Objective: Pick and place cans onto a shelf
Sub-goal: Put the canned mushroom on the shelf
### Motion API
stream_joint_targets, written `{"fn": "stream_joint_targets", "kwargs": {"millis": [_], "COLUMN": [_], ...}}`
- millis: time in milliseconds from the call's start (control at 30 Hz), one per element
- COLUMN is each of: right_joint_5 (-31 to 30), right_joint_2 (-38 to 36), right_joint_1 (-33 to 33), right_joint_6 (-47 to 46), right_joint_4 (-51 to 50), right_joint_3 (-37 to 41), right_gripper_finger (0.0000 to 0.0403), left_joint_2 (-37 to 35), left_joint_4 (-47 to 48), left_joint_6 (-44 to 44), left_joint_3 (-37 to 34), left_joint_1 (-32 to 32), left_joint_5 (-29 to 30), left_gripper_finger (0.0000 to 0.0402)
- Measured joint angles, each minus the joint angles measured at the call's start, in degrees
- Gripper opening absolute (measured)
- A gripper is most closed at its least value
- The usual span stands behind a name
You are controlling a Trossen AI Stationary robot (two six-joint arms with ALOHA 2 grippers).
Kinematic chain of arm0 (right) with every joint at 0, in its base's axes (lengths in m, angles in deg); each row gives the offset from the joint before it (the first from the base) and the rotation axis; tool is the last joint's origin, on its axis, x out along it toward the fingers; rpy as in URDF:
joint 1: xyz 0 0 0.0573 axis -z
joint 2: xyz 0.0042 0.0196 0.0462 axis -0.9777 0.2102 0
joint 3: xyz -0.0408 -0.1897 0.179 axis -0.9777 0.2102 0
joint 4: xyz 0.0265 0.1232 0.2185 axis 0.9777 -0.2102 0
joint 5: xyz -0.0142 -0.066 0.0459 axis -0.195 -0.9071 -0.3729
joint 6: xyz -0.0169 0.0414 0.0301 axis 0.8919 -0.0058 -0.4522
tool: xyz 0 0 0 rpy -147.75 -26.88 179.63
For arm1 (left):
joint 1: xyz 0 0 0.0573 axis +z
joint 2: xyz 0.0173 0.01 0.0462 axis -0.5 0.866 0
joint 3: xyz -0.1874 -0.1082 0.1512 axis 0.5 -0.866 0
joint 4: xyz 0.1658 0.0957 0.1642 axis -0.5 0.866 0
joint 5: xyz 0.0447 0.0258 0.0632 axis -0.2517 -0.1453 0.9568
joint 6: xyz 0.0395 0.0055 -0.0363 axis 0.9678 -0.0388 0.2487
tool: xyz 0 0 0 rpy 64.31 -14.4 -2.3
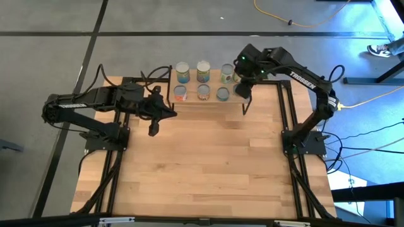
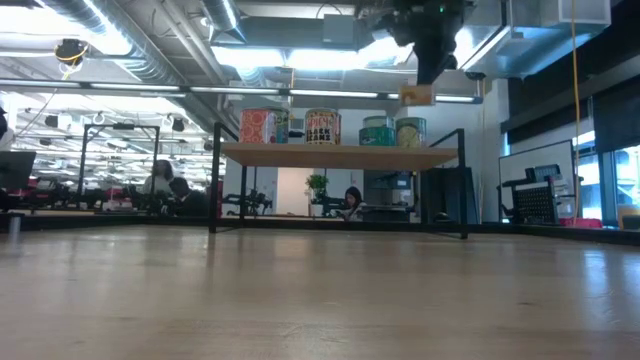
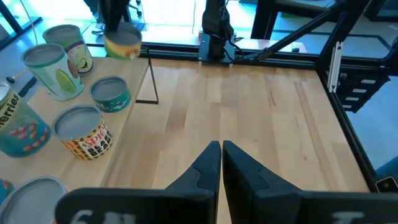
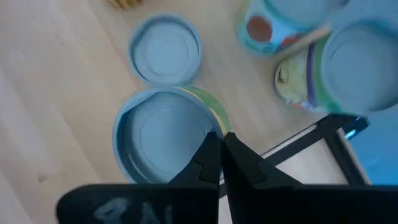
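Overhead, the shelf point(image 1: 191, 101) stands at the far edge of the table point(image 1: 208, 164), midway between the two arms, and all the cans in view but one rest on its plank top. Six cans show unobstructed from above, in two rows of three: the far row holds a blue-labelled can point(image 1: 182, 72), a yellow-labelled can point(image 1: 202, 70) and a green-labelled can point(image 1: 228, 74); the near row holds a red-orange can point(image 1: 180, 93), a patterned can point(image 1: 203, 92) and a teal can point(image 1: 222, 94). A seventh can point(image 4: 165, 140) with a yellow-green label hangs from the right gripper, above the shelf's right end. That gripper's two fingers are closed on the can's rim and hold it up. The teal can's round top shows just beside the held can. The left gripper point(image 1: 153, 131) hangs over bare table just left of and nearer than the shelf's left end, its two fingers pressed together and empty. No can is on the tabletop itself. From table height the shelf's single plank point(image 2: 340, 155) is carried on thin black legs.
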Motion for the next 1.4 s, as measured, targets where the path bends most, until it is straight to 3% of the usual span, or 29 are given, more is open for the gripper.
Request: {"fn": "stream_joint_targets", "kwargs": {"millis": [567, 767, 1033, 1400], "right_joint_5": [2.1, 2.0, 1.8, 1.8], "right_joint_2": [0.0, 0.0, 0.0, 0.0], "right_joint_1": [6.9, 7.1, 7.1, 7.0], "right_joint_6": [3.0, 3.5, 3.3, 2.9], "right_joint_4": [12.6, 13.1, 12.6, 12.4], "right_joint_3": [15.9, 16.5, 16.7, 16.7], "right_gripper_finger": [0.0006, 0.0007, 0.0057, 0.0061], "left_joint_2": [0.0, 0.0, 0.0, 0.0], "left_joint_4": [-0.5, -0.4, -0.4, -0.4], "left_joint_6": [-1.4, -1.4, -1.4, -1.4], "left_joint_3": [0.0, 0.0, 0.0, 0.0], "left_joint_1": [0.0, 0.0, 0.0, 0.0], "left_joint_5": [1.0, 2.8, 2.8, 2.8], "left_gripper_finger": [0.0011, 0.0011, 0.0011, 0.0011]}}
